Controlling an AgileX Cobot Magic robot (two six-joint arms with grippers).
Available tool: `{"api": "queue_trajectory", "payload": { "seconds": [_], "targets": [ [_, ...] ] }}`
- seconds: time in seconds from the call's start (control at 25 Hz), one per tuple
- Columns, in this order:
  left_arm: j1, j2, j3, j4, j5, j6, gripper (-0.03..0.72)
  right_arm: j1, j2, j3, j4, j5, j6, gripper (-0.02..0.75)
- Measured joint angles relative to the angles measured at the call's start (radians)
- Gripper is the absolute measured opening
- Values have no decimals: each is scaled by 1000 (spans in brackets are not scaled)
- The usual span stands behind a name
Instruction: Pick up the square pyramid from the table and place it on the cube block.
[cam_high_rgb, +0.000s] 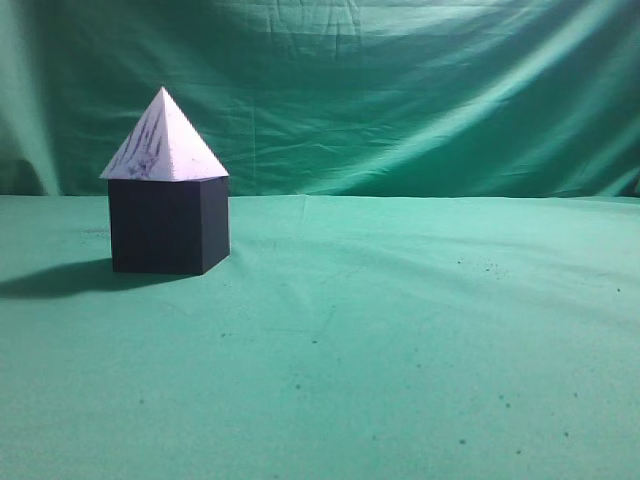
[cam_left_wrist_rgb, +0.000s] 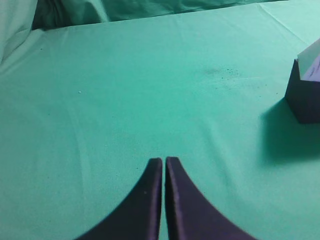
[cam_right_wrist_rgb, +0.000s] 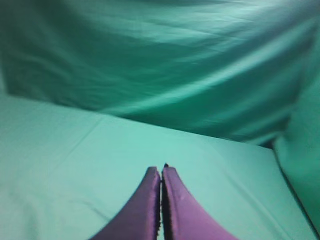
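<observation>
We found the square pyramid (cam_high_rgb: 163, 140) seated upright on top of the cube block (cam_high_rgb: 168, 224), its base meeting the cube's upper edges and its apex pointing straight up, with the dark scribbly streaks on the face turned toward the left of the exterior view. The cube stood on the table (cam_high_rgb: 400, 340), left of centre in that view, and threw a shadow leftward across the green cloth. Neither arm showed in the exterior view. In the left wrist view we saw the left gripper (cam_left_wrist_rgb: 163, 161) with its two dark fingers pressed together and nothing between them, held over bare cloth; the cube and a sliver of the pale pyramid sat at the right edge of that view, well apart from the fingertips. In the right wrist view the right gripper (cam_right_wrist_rgb: 161, 171) likewise had its fingers closed against each other with nothing held, facing the wrinkled green backdrop (cam_right_wrist_rgb: 160, 65) beyond the table's far edge.
</observation>
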Motion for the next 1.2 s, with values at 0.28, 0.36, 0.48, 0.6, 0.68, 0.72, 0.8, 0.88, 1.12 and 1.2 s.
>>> {"api": "queue_trajectory", "payload": {
  "seconds": [0.28, 0.36, 0.48, 0.6, 0.68, 0.72, 0.8, 0.88, 1.12, 1.2],
  "targets": [
    [0, 0, 0, 0, 0, 0, 0, -202, -240, 297, 53, -70, 22, 0],
    [0, 0, 0, 0, 0, 0, 0, -209, -269, 364, 53, -74, 22, 0],
    [0, 0, 0, 0, 0, 0, 0, -209, -274, 428, 53, -60, 22, 0],
    [0, 0, 0, 0, 0, 0, 0, -209, -273, 432, 53, 15, 23, 0],
    [0, 0, 0, 0, 0, 0, 0, -209, -273, 432, 53, 30, 18, 0],
    [0, 0, 0, 0, 0, 0, 0, -209, -273, 432, 53, 32, 18, 0],
    [0, 0, 0, 0, 0, 0, 0, -209, -273, 432, 53, 34, 16, 0],
    [0, 0, 0, 0, 0, 0, 0, -209, -273, 432, 53, 34, 16, 0],
    [0, 0, 0, 0, 0, 0, 0, -209, -273, 432, 53, 37, 16, 0],
    [0, 0, 0, 0, 0, 0, 0, -209, -273, 433, 53, 39, 16, 0]
  ]
}}
